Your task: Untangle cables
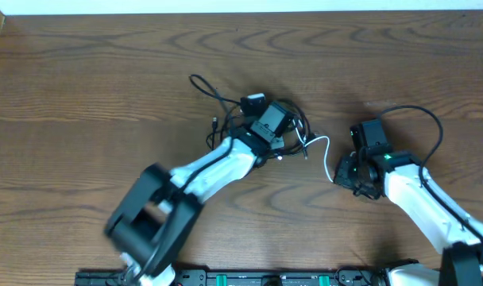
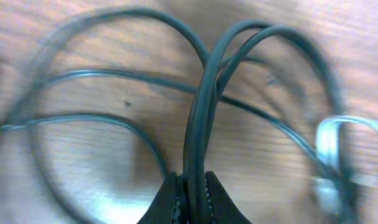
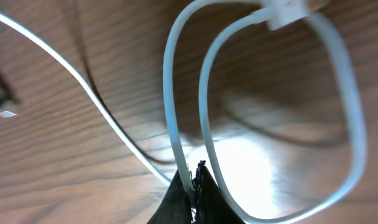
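Overhead
Black cables (image 1: pixel 203 87): thin cords bunched in a knot at desk centre, partly under the left arm (image 1: pixel 218 163); one small plug end stuck out to the left.
White cable (image 1: pixel 325 151): shorter, curved from the right side of the knot across to the right arm (image 1: pixel 416 191).
Desk (image 1: pixel 83 95): dark brown wood, clear grain; far edge ran along the top, left edge showed at the upper-left corner, black rail (image 1: pixel 249 278) along the near side.
Room: bare wood left of the knot, behind it & at upper right; the two arm heads were near each other but apart.

Left wrist
Left fingers (image 2: pixel 164 205): narrow, pinched on two black strands side by side.
Cords: smooth, round, glossy; rose from the grip in an arch, other loops crossing flat on the wood; white cable blurred at right.

Right wrist
Right fingers (image 3: pixel 173 202): closed tight on one white strand.
White cable: smooth, round; double loop above the grip w/ a blocky white plug at top, another run trailing to the upper left.
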`<action>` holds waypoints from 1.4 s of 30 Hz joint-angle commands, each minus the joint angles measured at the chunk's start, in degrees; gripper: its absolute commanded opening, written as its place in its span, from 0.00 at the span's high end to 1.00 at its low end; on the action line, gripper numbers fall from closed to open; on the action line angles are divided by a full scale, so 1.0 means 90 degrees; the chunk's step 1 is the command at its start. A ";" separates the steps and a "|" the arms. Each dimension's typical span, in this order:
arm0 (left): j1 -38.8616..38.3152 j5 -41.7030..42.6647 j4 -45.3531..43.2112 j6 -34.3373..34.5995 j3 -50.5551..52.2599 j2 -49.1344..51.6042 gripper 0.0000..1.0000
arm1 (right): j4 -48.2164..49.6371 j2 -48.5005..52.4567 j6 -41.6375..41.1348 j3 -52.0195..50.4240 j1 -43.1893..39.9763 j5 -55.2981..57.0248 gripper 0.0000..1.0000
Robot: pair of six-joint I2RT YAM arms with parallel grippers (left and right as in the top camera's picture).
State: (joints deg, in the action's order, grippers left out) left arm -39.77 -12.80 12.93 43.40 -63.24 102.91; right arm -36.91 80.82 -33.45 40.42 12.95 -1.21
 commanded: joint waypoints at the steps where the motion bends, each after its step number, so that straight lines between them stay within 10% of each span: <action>1: 0.0039 -0.0185 0.0267 -0.0206 -0.0039 -0.1161 0.93 | -0.0129 -0.0454 0.0051 0.0044 -0.0129 0.0969 0.99; 14: 0.0066 -0.0935 0.1095 -0.0704 -0.0039 -0.4313 0.92 | -0.0605 -0.0782 -0.0090 0.0041 -0.1858 0.1229 0.99; 27: 0.0066 -0.1984 0.1348 -0.0262 -0.0039 -0.4925 0.92 | -0.0731 -0.0784 0.0124 0.0041 -0.3262 0.0481 0.99; 34: 0.0066 -0.1122 0.1365 -0.0265 -0.0039 -0.4320 0.92 | 0.0124 -0.0916 0.1693 0.0041 -0.3262 -0.2888 0.32; 42: 0.0063 0.0131 0.1076 -0.1100 -0.0039 -0.3869 0.92 | 0.0459 -0.1409 0.2990 0.0041 -0.3262 -0.6271 0.29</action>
State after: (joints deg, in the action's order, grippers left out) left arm -39.42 -17.80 24.25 39.46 -63.22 67.77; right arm -32.97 70.39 -15.44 40.42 -16.08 -38.30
